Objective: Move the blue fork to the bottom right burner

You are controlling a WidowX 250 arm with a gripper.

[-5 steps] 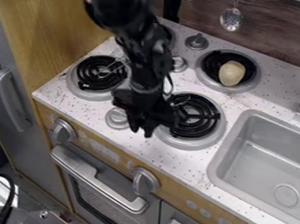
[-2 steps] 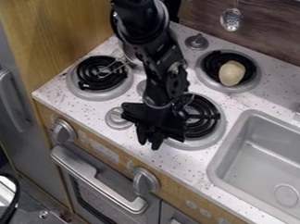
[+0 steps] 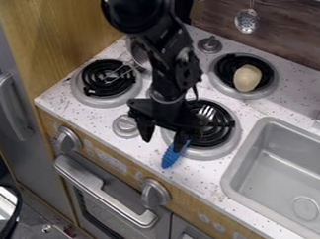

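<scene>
Jaws apart, likely to leave the blue-handled fork (image 3: 171, 156) on the bottom right burner (image 3: 211, 154). Tines (image 3: 207, 112) behind jaws over burner, handle (image 3: 168, 160) out front, probably for easy regrasping.

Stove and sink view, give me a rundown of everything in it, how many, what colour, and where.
fork: one, blue handle, silver tines, tines over bottom right burner, handle towards counter's front edge
burners: three in sight, black coils, silver rims, on counter
potato-like thing: one, beige, top right burner
wire-handled thing: one, silver, partly behind arm
knobs: four in sight, grey, two on front panel, two on counter
slotted spoon: one, silver, on back wall
sink: one, grey, right
oven handle: one, grey, front
cable: one, black, lower left
arm: one, black, from top
claw: one, black, by fork
</scene>
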